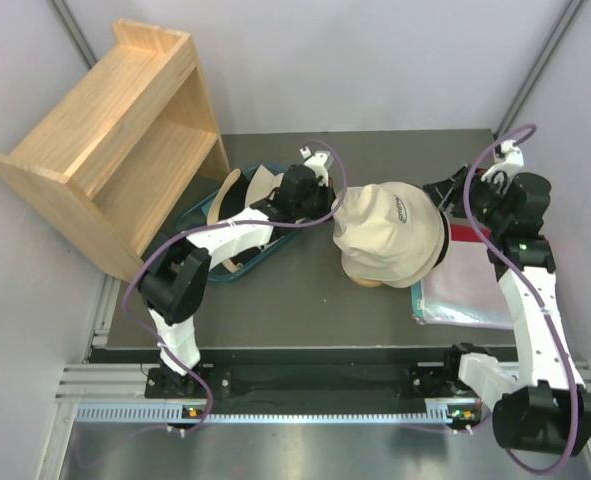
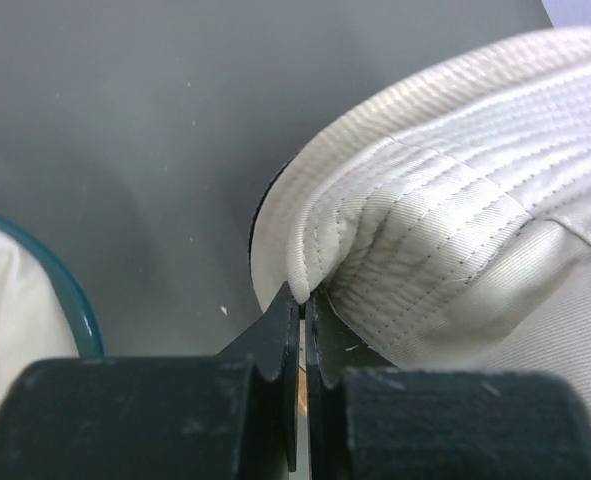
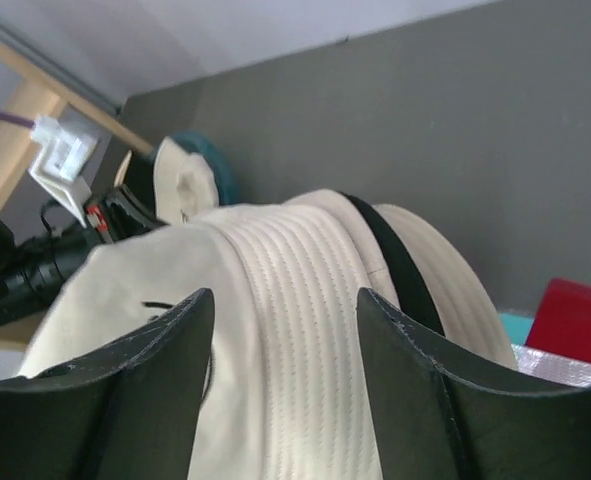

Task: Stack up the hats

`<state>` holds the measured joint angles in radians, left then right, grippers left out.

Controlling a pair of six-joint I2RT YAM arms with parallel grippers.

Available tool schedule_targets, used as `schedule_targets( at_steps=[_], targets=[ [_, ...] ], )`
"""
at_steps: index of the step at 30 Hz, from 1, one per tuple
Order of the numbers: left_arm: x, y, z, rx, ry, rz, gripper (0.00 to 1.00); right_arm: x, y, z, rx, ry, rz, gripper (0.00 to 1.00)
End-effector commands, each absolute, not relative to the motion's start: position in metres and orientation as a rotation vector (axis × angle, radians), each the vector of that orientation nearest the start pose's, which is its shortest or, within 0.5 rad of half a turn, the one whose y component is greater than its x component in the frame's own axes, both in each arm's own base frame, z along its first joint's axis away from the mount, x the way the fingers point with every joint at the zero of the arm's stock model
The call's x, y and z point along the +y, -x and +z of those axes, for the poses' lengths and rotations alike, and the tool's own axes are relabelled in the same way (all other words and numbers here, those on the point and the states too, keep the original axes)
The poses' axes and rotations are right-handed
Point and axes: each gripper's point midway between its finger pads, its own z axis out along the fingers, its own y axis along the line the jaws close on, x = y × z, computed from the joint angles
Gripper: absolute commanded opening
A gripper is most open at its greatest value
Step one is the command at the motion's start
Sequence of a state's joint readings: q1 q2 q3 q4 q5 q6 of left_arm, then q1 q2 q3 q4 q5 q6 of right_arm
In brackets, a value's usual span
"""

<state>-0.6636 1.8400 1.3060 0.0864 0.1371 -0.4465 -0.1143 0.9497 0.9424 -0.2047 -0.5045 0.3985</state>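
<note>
A cream bucket hat (image 1: 385, 232) sits on top of a stack of hats on the wooden stand (image 1: 363, 280) at mid-table. My left gripper (image 1: 330, 205) is shut on the left brim of this top hat (image 2: 375, 200); its jaws pinch the folded brim edge. My right gripper (image 1: 453, 205) is open at the stack's right side, its fingers either side of the top hat's brim (image 3: 305, 340) without closing on it. A black-lined brim (image 3: 395, 260) of a lower hat shows beneath. More cream hats (image 1: 245, 200) lie in the teal tub (image 1: 207, 268) at the left.
A wooden shelf (image 1: 115, 140) stands tilted at the back left. A clear plastic bag (image 1: 465, 290) with a red item (image 1: 470, 234) lies at the right, also in the right wrist view (image 3: 575, 315). The tub's teal rim (image 2: 70, 300) shows in the left wrist view.
</note>
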Motion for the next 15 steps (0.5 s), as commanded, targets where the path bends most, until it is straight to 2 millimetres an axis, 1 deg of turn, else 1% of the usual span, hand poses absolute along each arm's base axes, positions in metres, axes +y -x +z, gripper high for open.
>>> schedule_targets(
  at_steps=[1, 8, 10, 14, 15],
  targets=[
    [-0.365, -0.421, 0.179, 2.012, -0.312, -0.827, 0.0, 0.083, -0.331, 0.297, 1.806, -0.009, 0.793, 0.59],
    [-0.365, -0.423, 0.182, 2.002, -0.302, -0.845, 0.0, 0.083, -0.331, 0.256, 1.897, -0.047, 0.804, 0.59],
    [-0.365, -0.423, 0.181, 2.004, -0.303, -0.846, 0.0, 0.084, -0.33, 0.25, 1.911, -0.045, 0.811, 0.59],
    [-0.366, -0.422, 0.183, 1.996, -0.307, -0.852, 0.0, 0.081, -0.33, 0.232, 1.951, -0.065, 0.795, 0.6],
    [-0.366, -0.421, 0.182, 1.999, -0.309, -0.854, 0.0, 0.08, -0.332, 0.229, 1.954, -0.072, 0.785, 0.61]
  ],
)
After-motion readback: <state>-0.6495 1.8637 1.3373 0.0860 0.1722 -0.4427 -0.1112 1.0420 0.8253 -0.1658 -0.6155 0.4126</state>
